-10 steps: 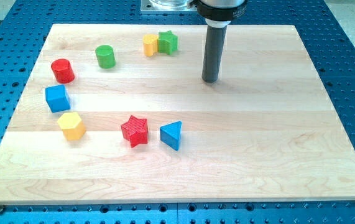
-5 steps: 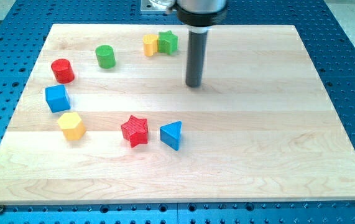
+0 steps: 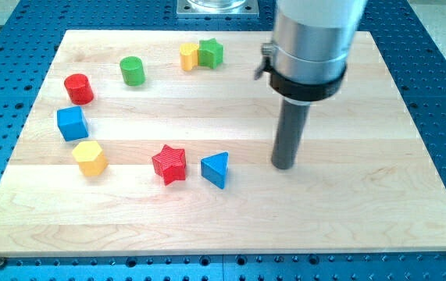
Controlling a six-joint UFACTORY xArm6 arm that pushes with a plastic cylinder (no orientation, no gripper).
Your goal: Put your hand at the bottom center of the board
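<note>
Our rod ends in a plain tip [image 3: 284, 166] with nothing on it that could part or close, so there is no hand whose state we could report. The tip rests on the wooden worktop [image 3: 347, 211], right of centre in the view and roughly mid-height on the board. It touches no block.

Nearest to it, toward the view's left, stands the blue triangle [image 3: 215, 169], near but clearly apart from the tip. Just left of that sits the red star [image 3: 169, 164], the two close but with a small gap between them.

Farther left, near the board's left side, we see the yellow hexagon [image 3: 90, 158], with the blue cube [image 3: 72, 123] above it and the red cylinder [image 3: 78, 88] higher still. The green cylinder [image 3: 132, 70] lies up and right of the red one.

Toward the view's top, the yellow block [image 3: 189, 56] and the green star [image 3: 211, 53] sit touching side by side, well apart from the tip.

The bottom centre of the board lies below and left of the tip.
</note>
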